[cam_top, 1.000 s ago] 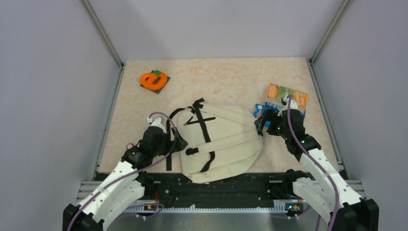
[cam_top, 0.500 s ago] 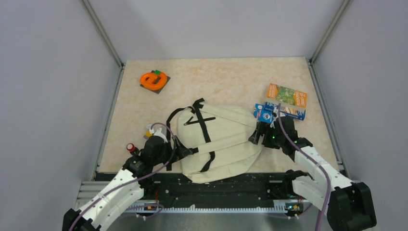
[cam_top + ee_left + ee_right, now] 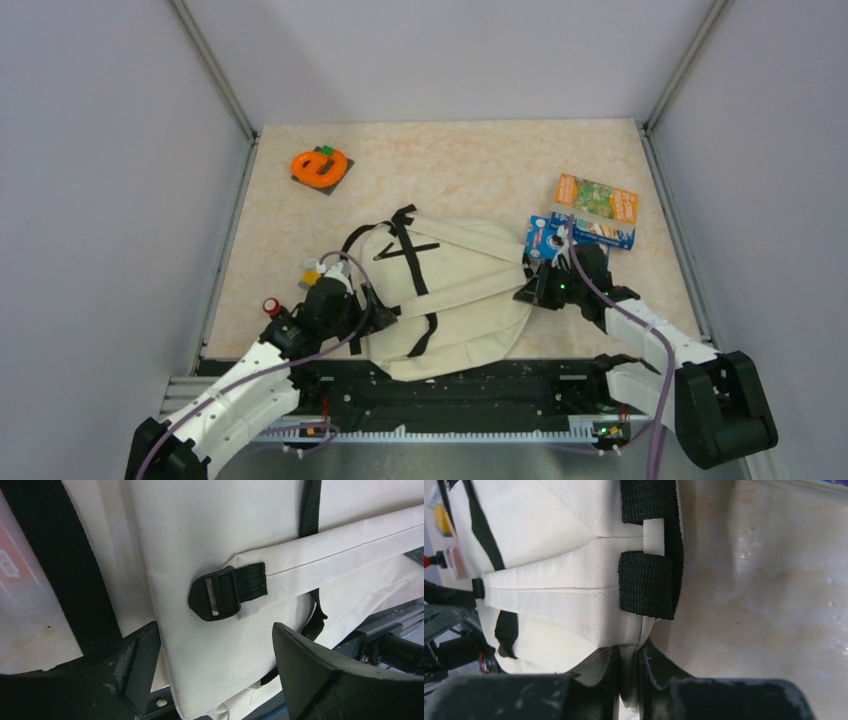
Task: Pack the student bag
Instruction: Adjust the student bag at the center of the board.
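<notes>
On my feed, the left arm (image 3: 235, 385) and right arm (image 3: 660, 340) wear white shells with black joints and chunky black bases. A purple cable (image 3: 345, 262) loops along each one. Small green lights (image 3: 562, 288) glow near the right wrist. The fingers (image 3: 320, 680) are matte black and scuffed.

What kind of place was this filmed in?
Probably a lab test booth, not a classroom: plain grey walls on metal posts box in a table, with a left arm and right arm bolted at its near edge.

Student bag (image 3: 210, 540) cropped in both wrist views; small red item (image 3: 271, 304) unidentifiable.
</notes>
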Robot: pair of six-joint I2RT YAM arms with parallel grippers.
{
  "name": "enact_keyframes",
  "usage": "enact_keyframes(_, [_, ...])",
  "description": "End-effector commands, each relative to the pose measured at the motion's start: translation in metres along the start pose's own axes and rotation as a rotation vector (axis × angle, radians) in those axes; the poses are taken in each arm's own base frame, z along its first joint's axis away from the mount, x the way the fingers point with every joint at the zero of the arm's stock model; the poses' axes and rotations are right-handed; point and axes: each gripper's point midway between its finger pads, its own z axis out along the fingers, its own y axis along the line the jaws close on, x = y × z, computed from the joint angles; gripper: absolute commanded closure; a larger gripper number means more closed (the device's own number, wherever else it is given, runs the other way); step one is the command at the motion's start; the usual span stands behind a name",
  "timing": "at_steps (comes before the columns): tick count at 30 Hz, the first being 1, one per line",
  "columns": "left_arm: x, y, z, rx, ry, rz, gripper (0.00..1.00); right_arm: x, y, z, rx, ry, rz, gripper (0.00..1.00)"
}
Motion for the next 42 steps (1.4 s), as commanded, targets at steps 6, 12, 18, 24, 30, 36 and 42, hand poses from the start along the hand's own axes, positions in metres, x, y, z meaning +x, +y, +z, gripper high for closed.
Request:
enact_keyframes(6, [-0.108, -0.073, -0.061, -0.040, -0.311, 0.409, 0.12, -0.087, 0.103, -0.058, -0.273, -0.227, -0.047, 1.00])
enact_keyframes(12, [-0.133, -0.180, -0.071, 0.184, -0.423, 0.664, 0.19, -0.146, 0.152, -0.109, -0.336, -0.407, -0.037, 1.00])
enact_keyframes(18, [-0.091, -0.287, -0.066, 0.419, -0.511, 0.858, 0.10, -0.190, 0.177, -0.149, -0.335, -0.559, 0.006, 1.00])
enact_keyframes(24, [-0.040, -0.320, -0.035, 0.451, -0.540, 0.984, 0.03, -0.212, 0.196, -0.179, -0.385, -0.671, 0.049, 1.00])
enact_keyframes(30, [-0.040, -0.327, -0.022, 0.451, -0.621, 0.988, 0.02, -0.216, 0.205, -0.190, -0.419, -0.695, 0.059, 1.00])
enact_keyframes(36, [-0.052, -0.331, 0.003, 0.326, -0.692, 1.075, 0.02, -0.211, 0.206, -0.190, -0.437, -0.682, 0.072, 1.00])
enact_keyframes(42, [-0.061, -0.336, 0.016, 0.252, -0.745, 1.072, 0.02, -0.209, 0.206, -0.192, -0.436, -0.683, 0.074, 1.00])
